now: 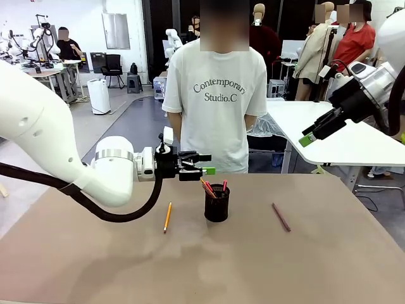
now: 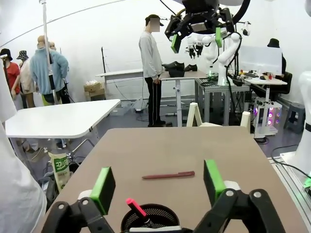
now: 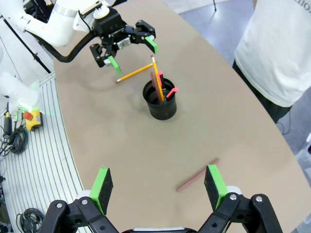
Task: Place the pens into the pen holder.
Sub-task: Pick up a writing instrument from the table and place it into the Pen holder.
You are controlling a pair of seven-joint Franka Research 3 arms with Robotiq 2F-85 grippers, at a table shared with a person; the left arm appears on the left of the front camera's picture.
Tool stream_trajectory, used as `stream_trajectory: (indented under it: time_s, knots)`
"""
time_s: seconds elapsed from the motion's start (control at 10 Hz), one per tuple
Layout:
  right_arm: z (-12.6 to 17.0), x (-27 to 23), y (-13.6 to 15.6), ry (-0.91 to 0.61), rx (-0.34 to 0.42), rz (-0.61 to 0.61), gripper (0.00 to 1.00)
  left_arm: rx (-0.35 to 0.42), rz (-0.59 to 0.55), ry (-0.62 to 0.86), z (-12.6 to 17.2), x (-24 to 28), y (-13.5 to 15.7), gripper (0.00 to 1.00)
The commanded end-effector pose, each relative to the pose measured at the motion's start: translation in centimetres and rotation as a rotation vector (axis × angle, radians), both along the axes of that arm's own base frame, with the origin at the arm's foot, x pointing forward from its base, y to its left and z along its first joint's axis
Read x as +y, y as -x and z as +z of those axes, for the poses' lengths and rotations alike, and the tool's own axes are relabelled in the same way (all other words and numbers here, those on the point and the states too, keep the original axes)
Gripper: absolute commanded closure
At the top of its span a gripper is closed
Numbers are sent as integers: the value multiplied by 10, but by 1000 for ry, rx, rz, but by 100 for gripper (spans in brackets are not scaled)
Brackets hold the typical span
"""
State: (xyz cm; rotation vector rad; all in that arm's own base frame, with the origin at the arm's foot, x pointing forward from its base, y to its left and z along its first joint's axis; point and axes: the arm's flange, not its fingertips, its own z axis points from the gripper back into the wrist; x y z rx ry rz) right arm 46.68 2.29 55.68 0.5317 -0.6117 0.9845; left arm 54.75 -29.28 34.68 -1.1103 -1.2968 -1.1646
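"contemporary studio.c" is being shown in dark script on the white t-shirt (image 1: 218,95) of the person standing at the table's far edge. green print on a bag (image 2: 60,167) under a white side table is too small to be read. a plain brown table (image 1: 95,266) is being used in a large room with white tables and other people. the pen holder (image 1: 217,206) is standing near the table's middle, with a black-and-red pen (image 1: 224,186) and a yellow pencil (image 3: 155,75) leaning in it. the left gripper (image 1: 205,163) is being held just above the holder's rim, jaws wide apart and empty. a loose pencil (image 1: 168,217) is lying left of the holder and the maroon pen (image 1: 281,216) right of it, both apart from it. the right gripper (image 1: 307,135) is being held high over the table's right side, jaws spread and empty.
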Motion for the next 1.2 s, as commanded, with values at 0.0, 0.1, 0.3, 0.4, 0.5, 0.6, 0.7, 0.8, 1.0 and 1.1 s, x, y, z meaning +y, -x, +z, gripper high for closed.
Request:
stream_trajectory:
  time_s: [0.0,0.1,0.3,0.4,0.5,0.6,0.7,0.8,1.0,1.1]
  knots:
    - [1,0,0,-11,-7,7,0,-19,0,-33,5,11,9,0]
    - [1,0,0,-11,-7,7,0,-24,9,-38,8,13,10,0]
    - [1,0,0,-11,-7,7,0,-26,5,-48,12,15,13,0]
    - [1,0,0,-11,-7,7,0,-28,1,-53,13,16,12,0]
    - [1,0,0,-11,-7,7,0,-27,7,-56,13,16,12,0]
    - [1,0,0,-11,-7,7,0,-23,6,-41,11,12,8,0]
    - [1,0,0,-11,-7,7,0,-23,6,-41,11,12,8,0]
    - [1,0,0,-11,-7,7,0,-23,6,-41,11,12,8,0]
    - [1,0,0,-11,-7,7,0,-21,5,-44,10,12,9,0]
    - [1,0,0,-11,-7,7,0,-11,42,-193,15,23,9,0]
